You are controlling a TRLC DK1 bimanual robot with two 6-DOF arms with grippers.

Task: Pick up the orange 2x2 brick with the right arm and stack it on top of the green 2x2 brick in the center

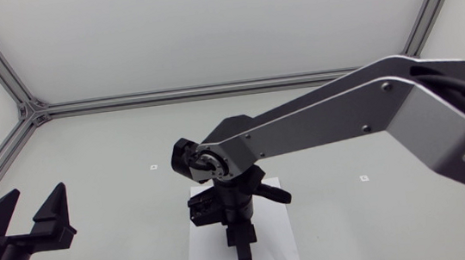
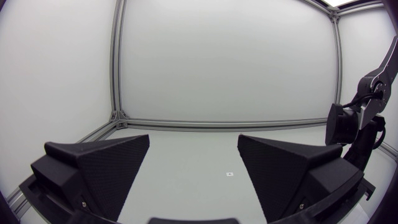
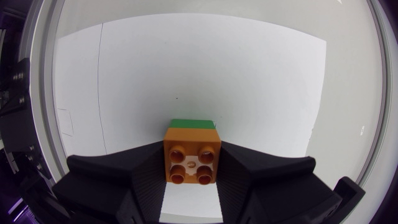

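Orange 2x2 brick (image 3: 192,160): studs up at the centre of the tabletop (image 1: 371,133), clamped from both sides by the fingers of the right gripper (image 1: 241,248).
Green 2x2 brick (image 3: 193,122): directly under the orange one, with only a far strip showing. Their edges look parallel, but seating cannot be told.
Look: glossy orange, square, four round studs.
Left gripper (image 1: 38,218): near left, well apart from the bricks, fingers spread and empty.
Beneath: white sheet (image 1: 284,250).

Head camera high over table (image 1: 97,161), looking down. Left wrist camera low, facing across it; right arm (image 2: 348,121) at its 2 o'clock, shared with head view. Right wrist camera close above paper (image 3: 217,74), facing down.
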